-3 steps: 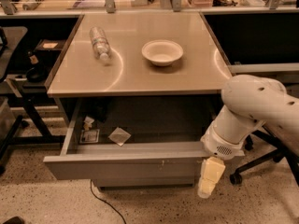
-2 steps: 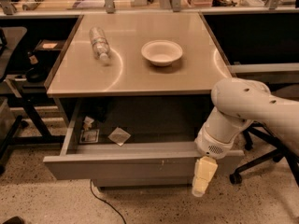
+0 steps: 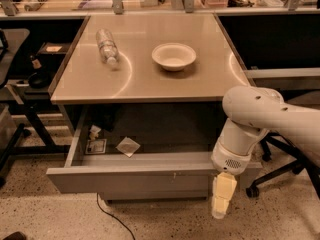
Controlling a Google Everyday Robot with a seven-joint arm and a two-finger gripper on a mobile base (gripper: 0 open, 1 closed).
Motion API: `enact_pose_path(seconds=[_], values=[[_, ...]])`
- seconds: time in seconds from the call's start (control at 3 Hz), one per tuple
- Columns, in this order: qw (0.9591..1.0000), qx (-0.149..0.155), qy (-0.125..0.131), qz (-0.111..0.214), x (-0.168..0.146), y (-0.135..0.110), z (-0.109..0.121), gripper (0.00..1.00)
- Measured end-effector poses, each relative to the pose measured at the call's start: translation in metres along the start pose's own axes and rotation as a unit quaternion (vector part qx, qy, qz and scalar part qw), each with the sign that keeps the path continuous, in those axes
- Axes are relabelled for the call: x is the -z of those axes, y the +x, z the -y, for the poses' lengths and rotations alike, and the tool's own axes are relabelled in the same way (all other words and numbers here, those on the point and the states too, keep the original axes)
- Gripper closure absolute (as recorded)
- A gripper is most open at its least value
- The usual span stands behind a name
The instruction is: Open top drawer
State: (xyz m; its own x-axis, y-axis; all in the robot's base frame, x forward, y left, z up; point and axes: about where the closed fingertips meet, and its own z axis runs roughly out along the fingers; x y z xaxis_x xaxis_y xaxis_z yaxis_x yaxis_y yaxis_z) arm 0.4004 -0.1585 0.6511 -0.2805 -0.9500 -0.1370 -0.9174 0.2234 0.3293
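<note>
The top drawer (image 3: 135,178) is a wide grey metal drawer under the table top, pulled well out toward me, with small white marks on its flat front. Inside it lie a small packet (image 3: 128,146) and a flat sachet (image 3: 95,145). My gripper (image 3: 222,198) hangs pointing down in front of the drawer's right end, below the white arm (image 3: 250,119). It holds nothing that I can see.
On the table top (image 3: 150,81) lie a clear plastic bottle (image 3: 107,46) on its side and a white bowl (image 3: 174,56). Black chair legs (image 3: 270,176) stand at the right, a black stand (image 3: 25,124) at the left. A cable (image 3: 107,211) runs on the speckled floor.
My arm and gripper have shifted a little to the left along the drawer front. The drawer stays pulled out as before.
</note>
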Motion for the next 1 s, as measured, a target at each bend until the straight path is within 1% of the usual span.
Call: enact_pose_path(seconds=[0.33,1.0], values=[[0.9998,0.008,-0.017,-0.012,0.009,0.013,-0.015,0.00],[0.9990,0.016,-0.031,-0.027,0.022,0.034,-0.036,0.00]])
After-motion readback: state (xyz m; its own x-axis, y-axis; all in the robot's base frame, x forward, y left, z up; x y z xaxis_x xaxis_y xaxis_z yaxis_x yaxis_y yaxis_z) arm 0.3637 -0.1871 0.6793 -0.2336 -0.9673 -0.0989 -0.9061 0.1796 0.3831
